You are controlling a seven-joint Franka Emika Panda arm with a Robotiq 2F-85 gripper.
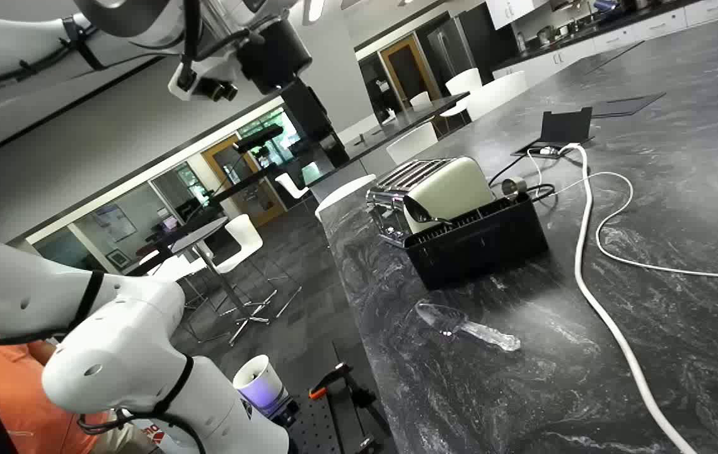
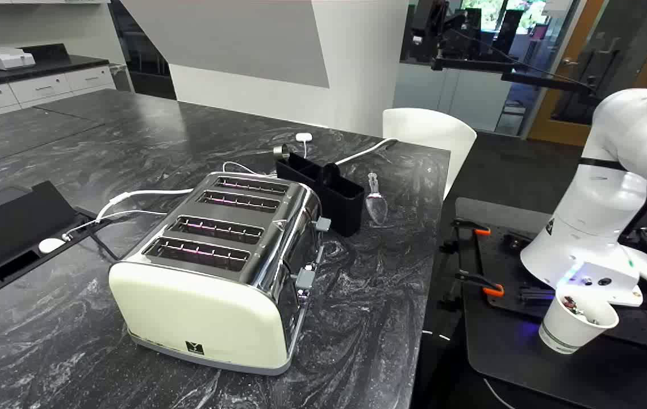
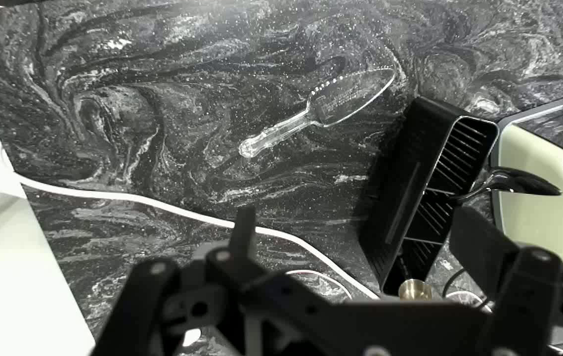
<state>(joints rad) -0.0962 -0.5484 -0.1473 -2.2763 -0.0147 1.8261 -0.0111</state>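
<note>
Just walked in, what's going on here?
The gripper is holding nothing right now: it's open, above the dark counter. A clear cake server lies on the counter, apart from the black caddy, which stands between it and a cream toaster. A black spoon and a metal scoop are in the caddy.

Holding the Franka Panda arm (image 1: 116, 353) bent and raised, pointing the Robotiq gripper (image 3: 355, 213) downward with fingers (image 3: 244, 230) spread wide.

We are in an office kitchen — built-in drawers (image 2: 42, 93), a four-slot toaster (image 2: 198, 309) — with white chairs (image 1: 243, 234) and glass-fronted rooms (image 1: 116, 226) beyond.
</note>
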